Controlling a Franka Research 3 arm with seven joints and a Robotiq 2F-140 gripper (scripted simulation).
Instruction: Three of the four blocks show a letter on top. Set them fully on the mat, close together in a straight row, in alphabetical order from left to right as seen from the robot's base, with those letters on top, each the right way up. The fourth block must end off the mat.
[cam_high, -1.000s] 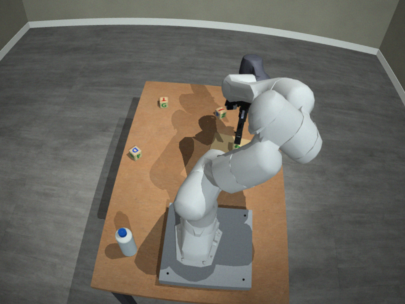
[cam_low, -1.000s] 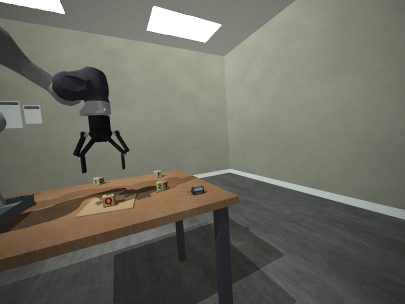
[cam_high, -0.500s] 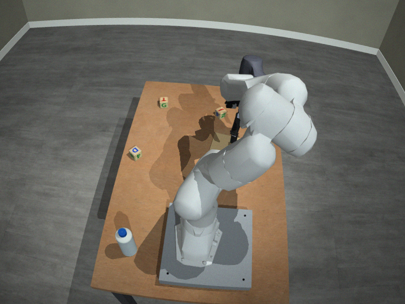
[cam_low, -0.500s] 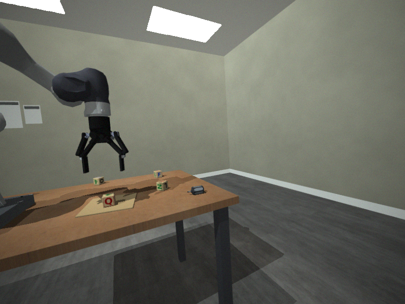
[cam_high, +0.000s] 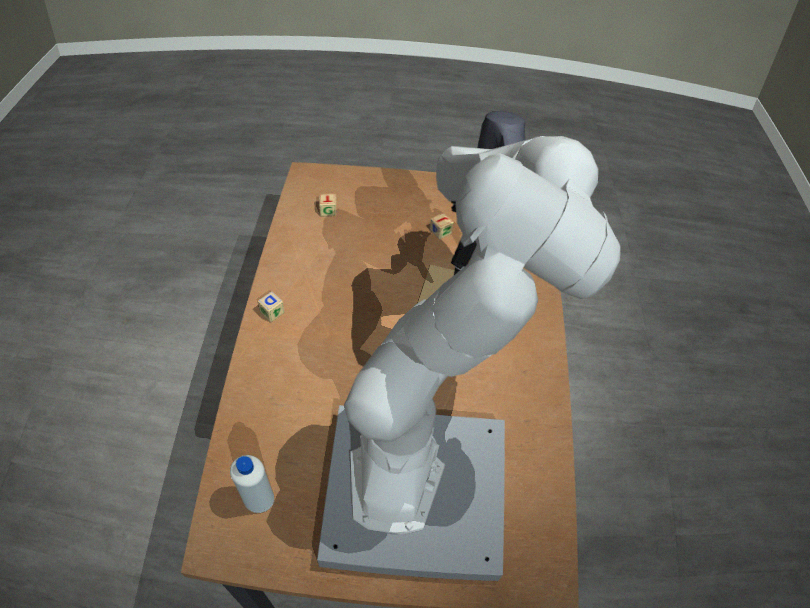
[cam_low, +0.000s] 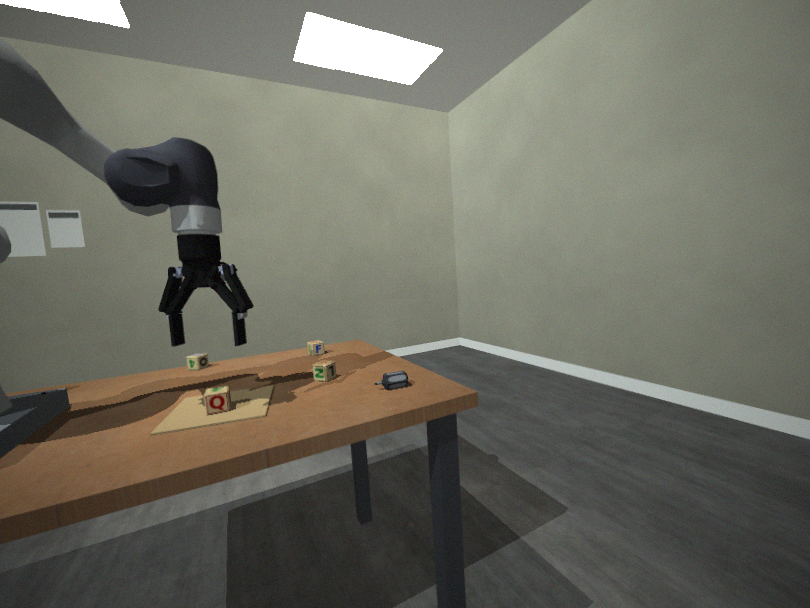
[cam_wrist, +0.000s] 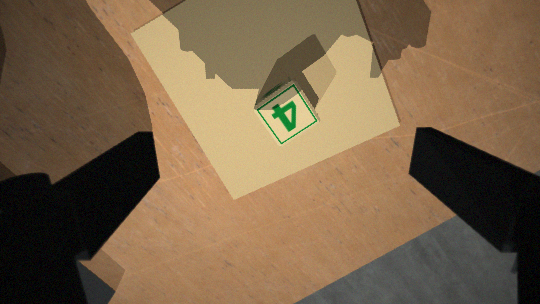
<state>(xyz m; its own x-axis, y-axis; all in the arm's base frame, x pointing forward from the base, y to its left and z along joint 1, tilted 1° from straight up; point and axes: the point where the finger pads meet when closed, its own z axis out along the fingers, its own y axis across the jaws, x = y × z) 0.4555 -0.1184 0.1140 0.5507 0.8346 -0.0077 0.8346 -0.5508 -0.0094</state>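
A tan mat (cam_low: 215, 415) lies in the middle of the table. One block (cam_low: 217, 399) stands on it, with a red Q on its side; the wrist view shows a green 4 on its top (cam_wrist: 287, 114). My gripper (cam_low: 204, 340) is open and empty, high above the mat and this block. Three blocks stand off the mat: one with a blue D on top (cam_high: 270, 306) at the left, one with a red T on top (cam_high: 327, 204) at the far left, and one with a red mark on top (cam_high: 442, 225) just beyond the mat.
A white bottle with a blue cap (cam_high: 251, 484) stands near the base at the left. A small dark object (cam_low: 394, 380) lies near the table's far end. My arm hides much of the mat in the top view.
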